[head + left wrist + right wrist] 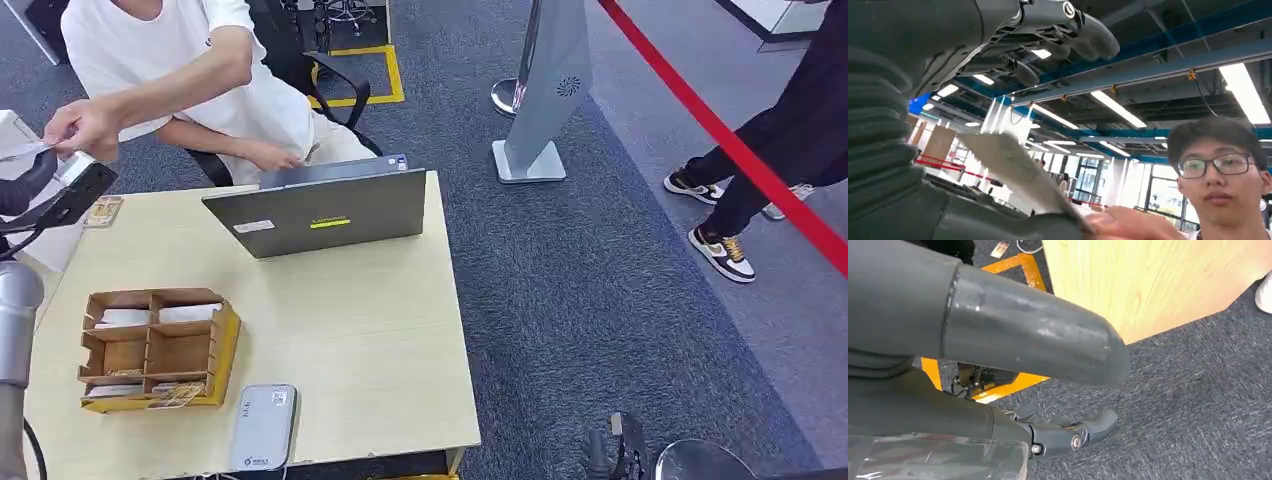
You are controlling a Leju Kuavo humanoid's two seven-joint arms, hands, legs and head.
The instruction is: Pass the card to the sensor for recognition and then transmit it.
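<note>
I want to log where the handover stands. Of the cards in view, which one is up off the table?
The white card at the far left, raised between the person's hand and the robot's left hand. The others sit in the wooden organizer on the table, except one lying on the table's far left corner.

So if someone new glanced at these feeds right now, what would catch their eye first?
Probably the handover at the table's far left corner: the robot's left hand is raised with the card, and a seated person's hand has hold of its other end. Next, the grey laptop standing open at the far edge of the table, and the wooden card box on the near left.
</note>
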